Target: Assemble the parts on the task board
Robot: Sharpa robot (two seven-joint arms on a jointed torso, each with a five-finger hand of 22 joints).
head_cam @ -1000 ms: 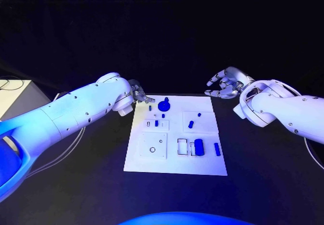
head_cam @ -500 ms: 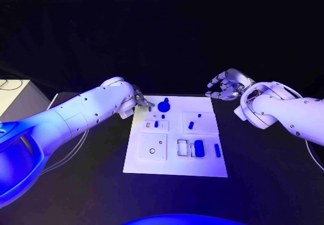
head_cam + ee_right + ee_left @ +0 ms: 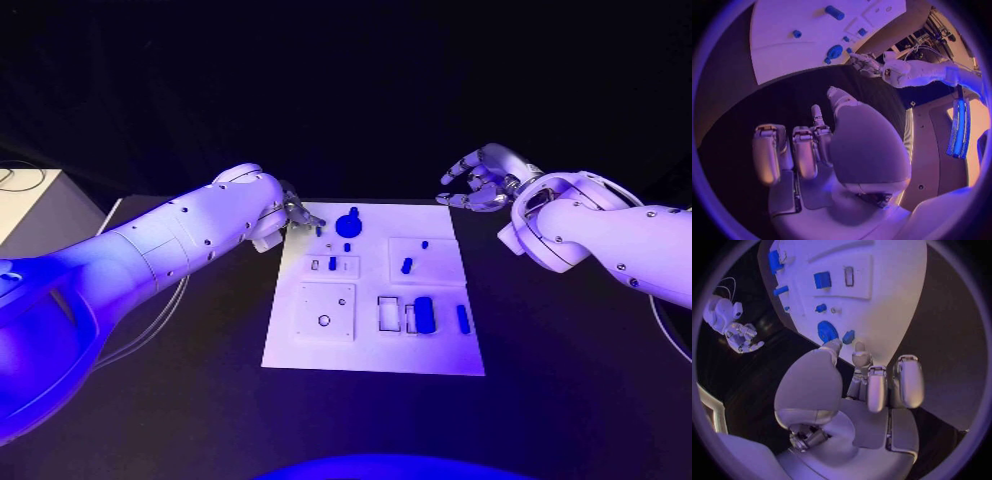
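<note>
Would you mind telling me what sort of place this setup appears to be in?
Probably a robotics lab or demo bench: a white rectangular task board with small blue parts lies on a black table, flanked by the left robot hand and right robot hand.

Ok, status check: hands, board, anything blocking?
Left hand open, fingertips at task board's far-left corner beside the large blue part. Right hand open, off the board. Nothing blocking.

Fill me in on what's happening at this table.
A two-armed robot is working on a white task board with small blue parts. Its left hand reaches over the board's far left corner, fingers next to a round blue part, holding nothing. The right hand hovers off the far right corner, empty.
</note>
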